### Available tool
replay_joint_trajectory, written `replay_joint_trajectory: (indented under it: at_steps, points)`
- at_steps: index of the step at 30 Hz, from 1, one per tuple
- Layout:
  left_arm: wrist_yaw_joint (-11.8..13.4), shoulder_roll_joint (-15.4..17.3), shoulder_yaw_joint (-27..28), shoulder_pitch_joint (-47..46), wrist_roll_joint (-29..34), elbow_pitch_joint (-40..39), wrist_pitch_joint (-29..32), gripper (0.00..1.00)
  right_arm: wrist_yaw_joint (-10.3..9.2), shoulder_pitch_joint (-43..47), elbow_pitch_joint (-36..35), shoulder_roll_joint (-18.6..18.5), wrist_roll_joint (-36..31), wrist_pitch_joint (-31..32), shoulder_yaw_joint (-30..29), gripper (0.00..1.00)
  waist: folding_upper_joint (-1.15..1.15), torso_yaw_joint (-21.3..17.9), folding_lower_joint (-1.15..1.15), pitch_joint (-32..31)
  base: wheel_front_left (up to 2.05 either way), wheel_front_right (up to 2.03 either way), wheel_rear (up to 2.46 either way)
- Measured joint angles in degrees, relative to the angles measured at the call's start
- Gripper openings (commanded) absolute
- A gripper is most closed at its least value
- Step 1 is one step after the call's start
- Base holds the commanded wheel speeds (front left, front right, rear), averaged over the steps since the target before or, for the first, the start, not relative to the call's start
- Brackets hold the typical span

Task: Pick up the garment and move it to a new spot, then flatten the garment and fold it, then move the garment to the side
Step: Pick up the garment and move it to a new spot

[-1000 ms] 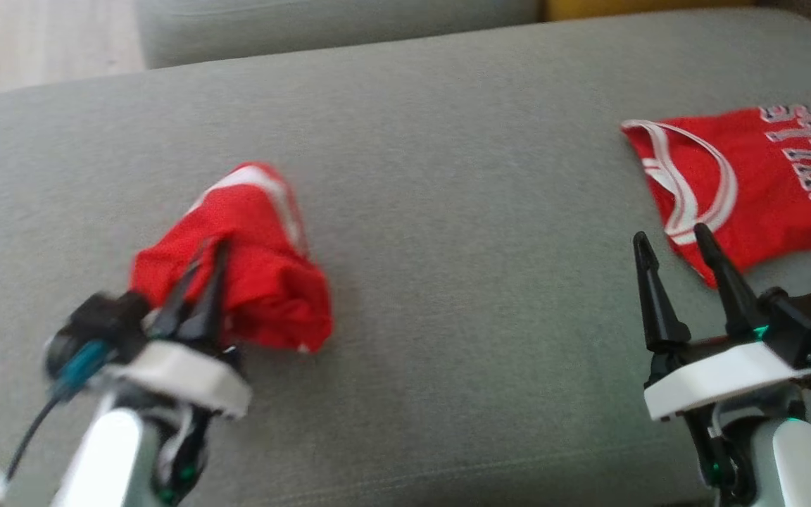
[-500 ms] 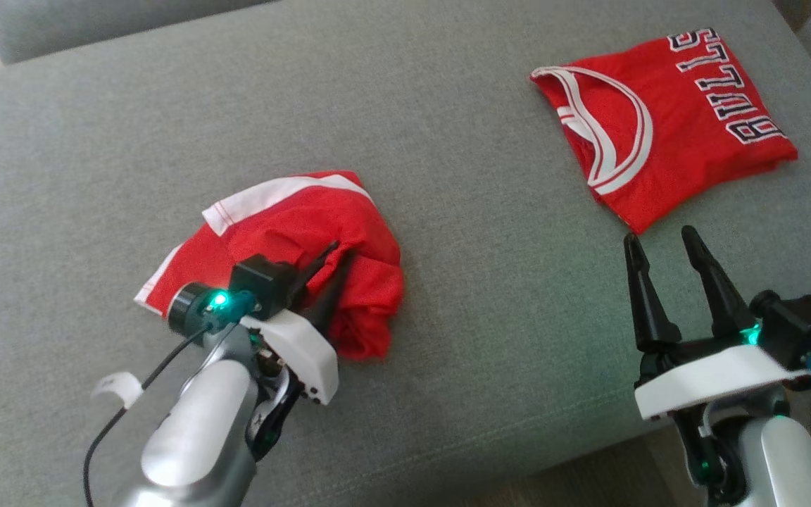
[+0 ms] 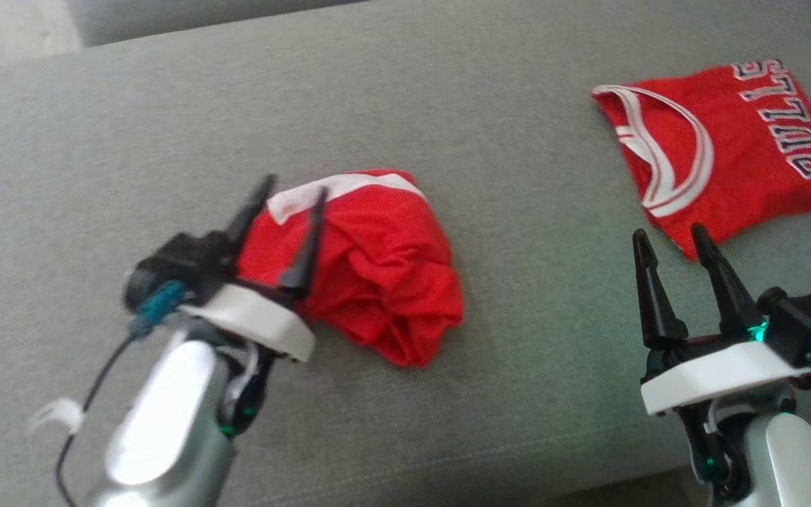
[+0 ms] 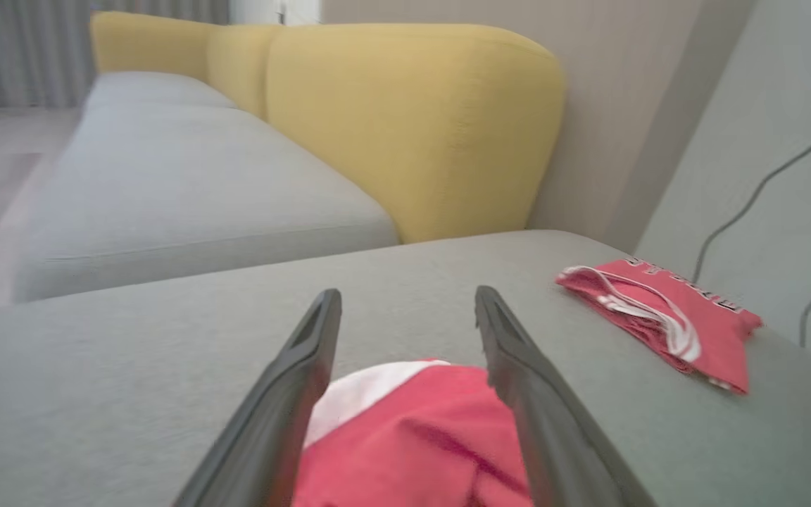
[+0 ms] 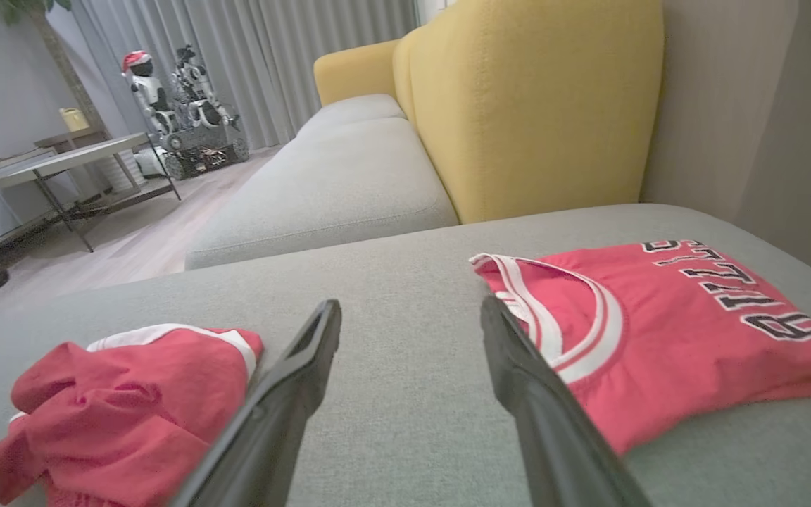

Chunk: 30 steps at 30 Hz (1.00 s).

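1. Here's the surface: a wide grey sofa cushion (image 3: pixel 448 105), plain weave, with both red pieces lying on it.
2. The crumpled garment (image 3: pixel 384 282) sits in a heap left of centre, its white trim on top.
3. The left claw (image 3: pixel 294 189) is spread wide with nothing gripped, both fingers at the left part of the heap. The head view is blurred, so I can't say whether the fingers touch the cloth.
4. Over to the right claw (image 3: pixel 667 234): released too, empty, tips just short of the folded jersey (image 3: pixel 736 155), which lies flat with its lettering up near the cushion's far right.
5. The room: a yellow backrest (image 5: pixel 532 105) behind, a second grey seat (image 5: pixel 335 183), pale wood floor (image 5: pixel 131 239), grey curtains (image 5: pixel 236 49).
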Motion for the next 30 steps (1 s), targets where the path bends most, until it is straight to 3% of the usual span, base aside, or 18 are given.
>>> replay_joint_trajectory:
  at_steps: [5, 14, 30]
  points:
    - [3.03, 3.46, 5.58, 3.0, -0.51, -1.91, -0.27, 1.0, 0.0, 0.0, -0.19, 0.01, -0.52, 0.67, -0.38, 1.0, 0.0, 3.24, 0.0, -1.07, 0.0, 0.0, 0.0]
    - [3.91, 7.51, 11.69, 8.13, -2.0, -6.35, -0.46, 1.0, 0.0, 0.04, -0.58, 0.01, -1.59, 1.48, -1.33, 1.0, 0.0, 7.47, 0.0, -2.85, 0.0, 0.0, 0.0]
    - [7.12, 9.57, 10.34, 21.49, -0.82, -16.74, 1.94, 1.0, 0.0, 3.88, -0.69, 0.02, -3.43, 3.53, -1.54, 1.0, 0.0, 8.6, 0.0, -8.03, 0.0, 0.0, 0.0]
